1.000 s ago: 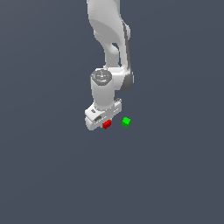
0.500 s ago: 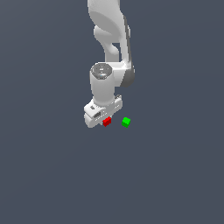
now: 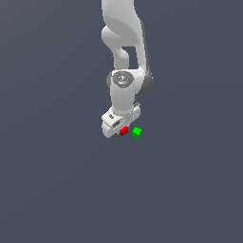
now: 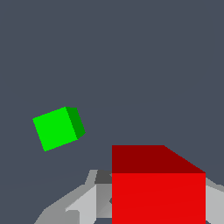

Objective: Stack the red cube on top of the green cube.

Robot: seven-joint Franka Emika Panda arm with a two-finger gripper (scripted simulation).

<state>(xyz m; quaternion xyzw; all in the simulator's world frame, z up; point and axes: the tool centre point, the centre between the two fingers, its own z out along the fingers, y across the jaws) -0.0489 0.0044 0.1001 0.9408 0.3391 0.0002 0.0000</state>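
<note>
Gripping red cube [image 3: 124,131] between gripper [image 3: 120,131] fingers | green cube [image 3: 136,132] just beside gripper, apart from red cube

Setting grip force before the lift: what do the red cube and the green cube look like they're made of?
The pictures don't settle it. The red cube shows flat, uniform color with sharp edges, no grain, gloss or texture: a matte rigid solid, plastic-like at best guess. The green cube looks the same, plain matte faces shaded only by lighting. Neither shows any visible dent or give that would suggest softness.
</note>
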